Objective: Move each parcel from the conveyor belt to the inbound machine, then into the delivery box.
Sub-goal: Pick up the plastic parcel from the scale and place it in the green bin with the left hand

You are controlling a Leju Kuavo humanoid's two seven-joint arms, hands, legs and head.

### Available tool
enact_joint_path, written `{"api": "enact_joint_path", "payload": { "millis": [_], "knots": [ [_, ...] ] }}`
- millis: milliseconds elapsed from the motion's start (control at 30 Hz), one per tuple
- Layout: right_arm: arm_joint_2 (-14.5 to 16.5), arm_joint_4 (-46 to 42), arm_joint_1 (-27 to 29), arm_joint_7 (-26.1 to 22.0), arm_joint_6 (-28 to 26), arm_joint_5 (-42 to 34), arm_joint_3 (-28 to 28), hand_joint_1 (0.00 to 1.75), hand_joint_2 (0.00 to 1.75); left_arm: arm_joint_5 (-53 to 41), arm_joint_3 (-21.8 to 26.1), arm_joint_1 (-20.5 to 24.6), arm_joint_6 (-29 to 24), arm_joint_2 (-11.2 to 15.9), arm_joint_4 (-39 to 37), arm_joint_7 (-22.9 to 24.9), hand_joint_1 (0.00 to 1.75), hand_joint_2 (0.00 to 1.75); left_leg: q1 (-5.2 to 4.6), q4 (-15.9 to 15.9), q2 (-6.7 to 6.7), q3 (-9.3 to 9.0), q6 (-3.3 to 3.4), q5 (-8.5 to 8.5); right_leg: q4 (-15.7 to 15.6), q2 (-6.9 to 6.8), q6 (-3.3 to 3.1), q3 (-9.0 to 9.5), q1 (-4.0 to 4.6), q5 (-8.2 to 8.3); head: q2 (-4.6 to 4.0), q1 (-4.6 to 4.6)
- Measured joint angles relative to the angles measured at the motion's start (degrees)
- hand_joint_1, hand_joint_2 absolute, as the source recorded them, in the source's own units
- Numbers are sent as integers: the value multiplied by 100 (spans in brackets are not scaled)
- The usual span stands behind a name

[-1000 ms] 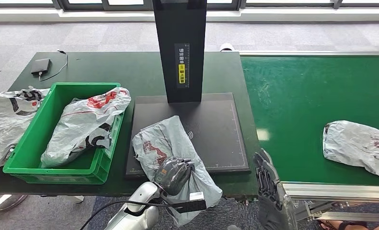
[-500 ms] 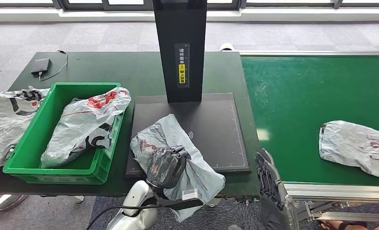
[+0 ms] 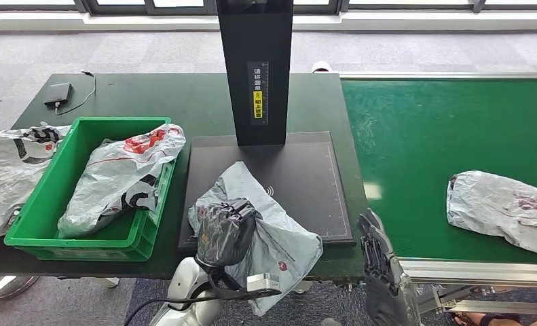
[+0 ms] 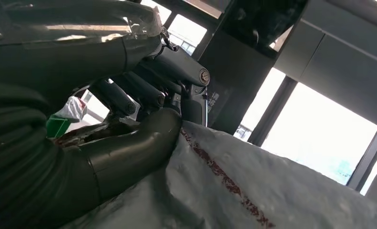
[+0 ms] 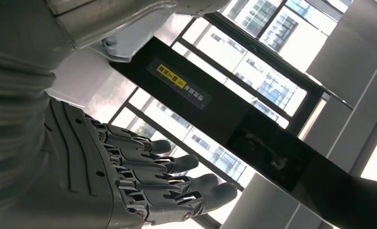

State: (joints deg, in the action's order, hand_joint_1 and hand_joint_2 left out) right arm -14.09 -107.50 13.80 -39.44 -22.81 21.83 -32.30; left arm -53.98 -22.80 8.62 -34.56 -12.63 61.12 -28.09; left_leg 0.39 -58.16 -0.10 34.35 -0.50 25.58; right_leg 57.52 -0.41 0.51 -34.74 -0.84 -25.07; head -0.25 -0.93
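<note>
Black upright post (image 3: 255, 68), upper centre, is carrying a label strip (image 3: 257, 92): white characters, yellow patch; too small to read.

The head view is evenly and brightly lit, daylight coming from the far row of window frames (image 3: 184, 7); shadows under the green plastic crate (image 3: 48, 197) are soft and short; a pale patch of glare lies on the green conveyor belt (image 3: 415, 136) at its near left edge; focus is sharp throughout, with little bending at the edges. Both wrist views are backlit; window panes blow out to white; the dark grey left hand (image 4: 129, 119) lies in shadow, close and soft.
</note>
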Motion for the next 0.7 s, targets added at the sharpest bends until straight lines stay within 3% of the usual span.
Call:
{"api": "enact_joint_path", "payload": {
  "millis": [400, 567, 700],
  "knots": [
    [66, 25, -64, -16, 48, -8, 0, 0, 175, -408, 2, 0, -289, 8, 338, 166, 175, 175, 0, 0, 0, 0, 0, 0, 0, -1, 0, 0, 0, 0, -1, 0],
    [111, 39, -89, -17, 145, 6, 0, 0, 175, -1037, 16, 201, -183, 166, 1172, 762, 175, 175, 1, 0, -1, 0, -3, -4, 2, -1, -2, 0, 2, 1, 0, -1],
    [157, 42, -87, -15, 193, 26, 0, 0, 175, -658, 141, 549, 318, 398, 1960, 977, 175, 175, 2, 0, -1, -2, -7, -8, 3, 0, -4, -1, 4, 3, -1, 0]
  ]
}}
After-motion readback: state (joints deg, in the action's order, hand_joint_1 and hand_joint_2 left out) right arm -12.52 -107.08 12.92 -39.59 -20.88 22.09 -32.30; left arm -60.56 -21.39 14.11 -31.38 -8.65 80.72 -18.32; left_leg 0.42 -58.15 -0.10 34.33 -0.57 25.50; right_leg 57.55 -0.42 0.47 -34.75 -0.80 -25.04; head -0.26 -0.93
